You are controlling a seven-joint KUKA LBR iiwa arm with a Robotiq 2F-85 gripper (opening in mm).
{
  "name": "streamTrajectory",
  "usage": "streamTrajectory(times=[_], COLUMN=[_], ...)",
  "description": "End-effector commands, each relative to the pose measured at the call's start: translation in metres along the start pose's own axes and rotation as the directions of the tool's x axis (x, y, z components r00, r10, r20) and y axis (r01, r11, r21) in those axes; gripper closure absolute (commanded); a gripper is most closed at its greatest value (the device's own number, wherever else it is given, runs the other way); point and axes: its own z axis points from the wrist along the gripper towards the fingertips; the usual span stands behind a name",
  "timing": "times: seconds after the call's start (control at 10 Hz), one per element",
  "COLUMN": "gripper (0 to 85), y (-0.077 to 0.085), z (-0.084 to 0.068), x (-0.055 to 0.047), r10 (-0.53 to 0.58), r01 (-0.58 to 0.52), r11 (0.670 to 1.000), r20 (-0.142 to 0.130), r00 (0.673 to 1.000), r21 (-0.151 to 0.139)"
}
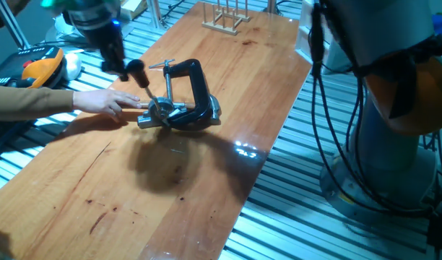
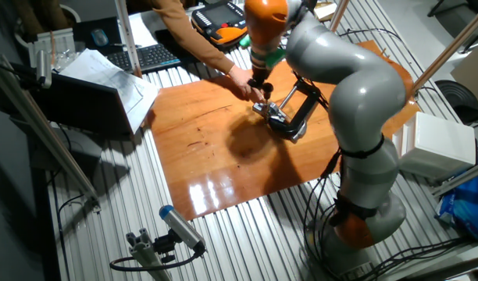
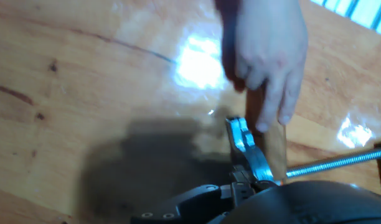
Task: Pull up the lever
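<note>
Lever [image 1: 150,95], a stiff thin metal crank with a rounded knob [image 1: 136,69] best gripped there, stands near the table's [image 1: 206,195] far-left edge beside a clamp [image 1: 196,90]; gripper [image 1: 131,71] at the knob, closure indiscernible; a hand [image 1: 109,102] steadies the base.

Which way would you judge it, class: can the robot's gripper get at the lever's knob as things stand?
Probably yes. The gripper is already at the knob end of the lever. A person's hand rests close beside the hub and could be struck.
</note>
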Motion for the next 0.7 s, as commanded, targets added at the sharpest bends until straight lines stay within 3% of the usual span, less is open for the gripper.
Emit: streamTrajectory(times=[0.0, 0.1, 0.2, 0.3, 0.4, 0.5, 0.6], gripper=[85.0, 85.0, 85.0, 85.0, 85.0, 85.0, 85.0], y=[-0.003, -0.002, 0.002, 0.010, 0.024, 0.043, 0.065], z=[0.002, 0.003, 0.000, -0.010, -0.027, -0.045, -0.062], x=[0.005, 0.007, 0.000, -0.017, -0.042, -0.065, -0.083], r10=[0.000, 0.000, -0.001, -0.002, -0.003, -0.002, 0.000], r01=[0.000, 0.000, 0.001, 0.001, 0.001, 0.000, 0.000], r11=[1.000, 1.000, 1.000, 0.999, 0.998, 0.999, 1.000], r20=[0.006, 0.008, 0.003, -0.011, -0.035, -0.045, -0.042], r00=[1.000, 1.000, 1.000, 1.000, 0.999, 0.999, 0.999], r21=[0.002, -0.003, -0.027, -0.045, -0.055, -0.045, -0.013])
